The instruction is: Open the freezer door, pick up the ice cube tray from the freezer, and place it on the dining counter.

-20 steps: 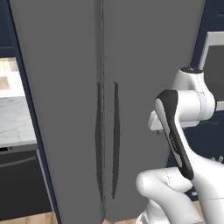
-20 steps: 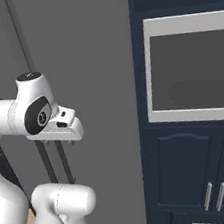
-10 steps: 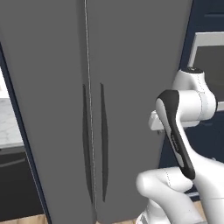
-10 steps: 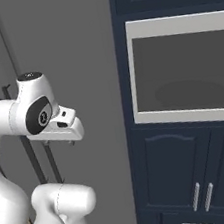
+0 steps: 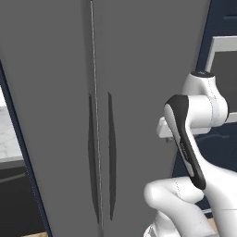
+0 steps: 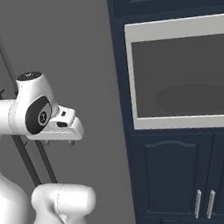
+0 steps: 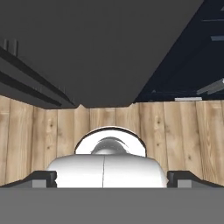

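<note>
Hand [image 7: 112, 179] fully open and empty, pointing down at wooden floor [image 7: 175, 131]; closed freezer door [image 5: 46, 115] stands ahead.

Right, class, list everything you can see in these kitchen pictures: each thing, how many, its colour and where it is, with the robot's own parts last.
Doors: two, matte dark grey, both shut, side by side; the narrower freezer door on the left, the wider fridge door on the right.
Bar handles: two, black, vertical, either side of the seam; one on the freezer door, one on the fridge door.
Oven: one, pale frame with a dark window, set in the navy cabinets right of the doors.
Floor: light wooden planks, below the doors.
Arm: one, white with dark joints, folded in front of the doors.
Gripper: one, dark fingertips, open, pointing down at the floor.
</note>
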